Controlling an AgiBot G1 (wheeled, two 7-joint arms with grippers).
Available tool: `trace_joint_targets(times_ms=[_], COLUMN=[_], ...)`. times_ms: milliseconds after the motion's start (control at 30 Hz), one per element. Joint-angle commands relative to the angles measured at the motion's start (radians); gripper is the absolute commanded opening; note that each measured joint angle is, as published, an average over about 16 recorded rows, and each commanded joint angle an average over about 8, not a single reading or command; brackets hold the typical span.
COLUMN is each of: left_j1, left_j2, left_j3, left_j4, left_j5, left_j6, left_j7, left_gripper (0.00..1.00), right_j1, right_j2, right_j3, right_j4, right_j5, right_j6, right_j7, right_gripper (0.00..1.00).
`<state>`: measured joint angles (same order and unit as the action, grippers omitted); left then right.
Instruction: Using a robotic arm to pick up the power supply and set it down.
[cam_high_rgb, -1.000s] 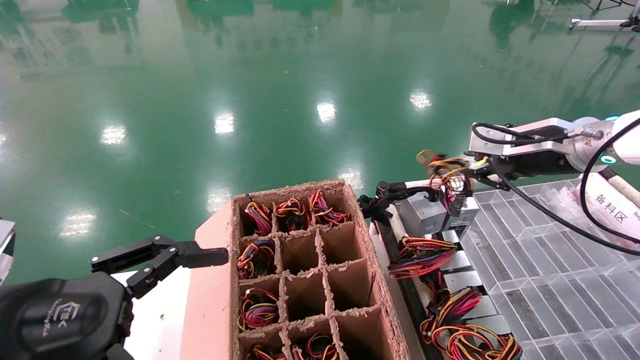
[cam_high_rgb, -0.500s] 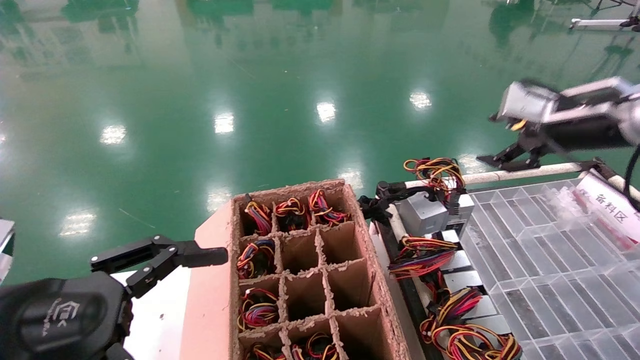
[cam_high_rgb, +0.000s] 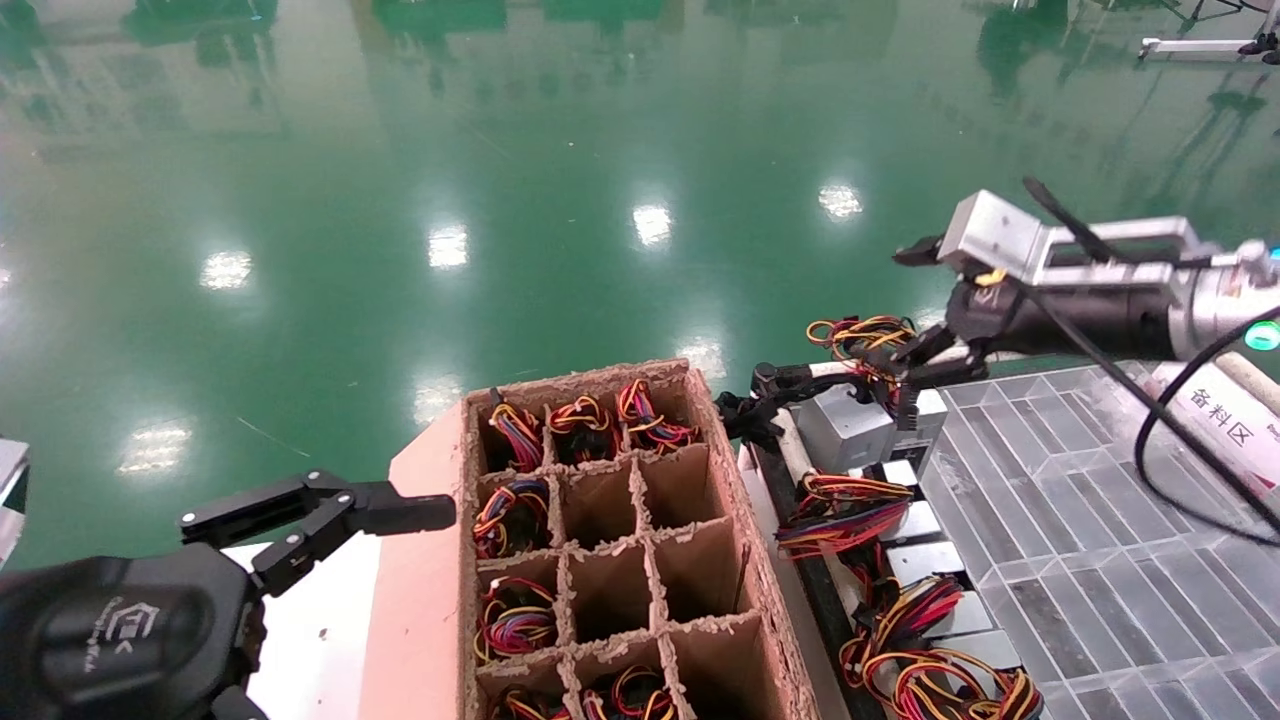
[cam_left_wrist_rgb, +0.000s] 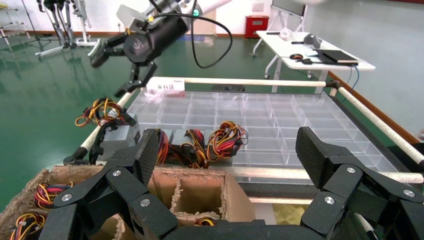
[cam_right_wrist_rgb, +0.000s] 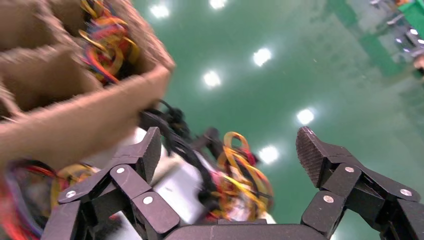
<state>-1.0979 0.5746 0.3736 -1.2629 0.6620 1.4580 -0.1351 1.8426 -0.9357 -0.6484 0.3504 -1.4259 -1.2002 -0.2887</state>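
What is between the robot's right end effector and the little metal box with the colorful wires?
Only the box's own looped wires. In the right wrist view the open right end effector frames the metal box; nothing else sits in between.

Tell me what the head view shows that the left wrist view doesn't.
Only the head view shows much of the grid of the cardboard box, with wire bundles in its left and far cells, and the left gripper from outside, open beside that box.

Only the left wrist view shows the whole clear tray with its far rail, and a white desk behind.

Both show the right gripper, open, hovering over the power supply with its coloured wire loop at the tray's corner, and more wired units along the tray's edge.
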Motion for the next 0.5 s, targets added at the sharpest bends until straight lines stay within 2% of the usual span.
trace_joint_targets(times_ms=[33, 400, 500], left_j1=[0.0, 0.0, 0.0], left_j2=[0.0, 0.0, 0.0], left_j3=[0.0, 0.0, 0.0], left_j4=[0.0, 0.0, 0.0], left_j5=[0.0, 0.0, 0.0], left_j6=[0.0, 0.0, 0.0], left_j7=[0.0, 0.0, 0.0], left_gripper=[1.0, 1.0, 1.0], right_j1=[-0.035, -0.232, -0.259], right_j2=[0.015, 0.098, 0.109], right_j3=[0.017, 0.111, 0.124], right_j4=[0.043, 0.282, 0.315], right_j5=[0.032, 0.21, 0.234], right_j6=[-0.014, -0.089, -0.1], right_j7=[0.022, 0.144, 0.161], right_gripper=[1.0, 1.0, 1.0])
